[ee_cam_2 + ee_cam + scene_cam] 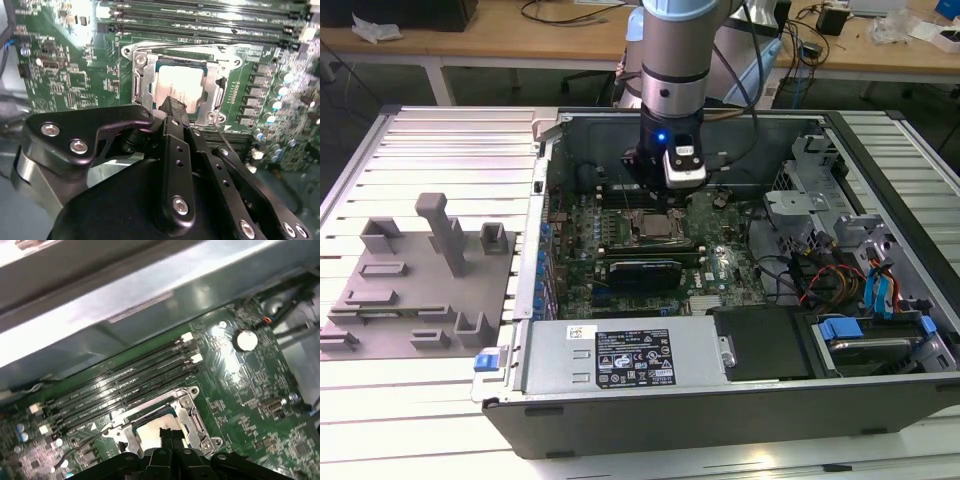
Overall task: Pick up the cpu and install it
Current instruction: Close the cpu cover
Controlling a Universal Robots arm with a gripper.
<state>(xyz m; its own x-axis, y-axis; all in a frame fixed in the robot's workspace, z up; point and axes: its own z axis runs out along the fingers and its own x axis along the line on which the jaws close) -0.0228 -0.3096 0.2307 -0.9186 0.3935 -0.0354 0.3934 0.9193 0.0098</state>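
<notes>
Exterior view: my gripper (665, 198) hangs straight down inside the open computer case (880, 400), directly over the processor socket (658, 228) on the motherboard (720, 265). In the second wrist view the cpu (177, 85) lies flat in that socket, silvery top upward, bordered on all sides by the metal retention frame (141, 82). It sits level and square to the frame, which I judge to be the seated position; whether the frame is latched I cannot tell. My fingers are drawn together at the tips with nothing between them, and the tip stands over the cpu edge nearest my wrist; contact with the top cannot be confirmed. I judge the vertical attitude to suit the socket, which is a shallow well that accepts entry from above alone, and joined fingers give the narrowest profile inside the frame. Clearance is tight sideways. In the first wrist view the memory slots (125, 385) run just beside one side of the frame, with the case wall (150, 305) beyond them. In the exterior view a black card (645, 272) lies close on the opposite side. The cable bundle (820, 275) toward the exterior view's right is well apart. Open room lies upward. The grey fixture (420, 290) stands outside the case, well apart.
</notes>
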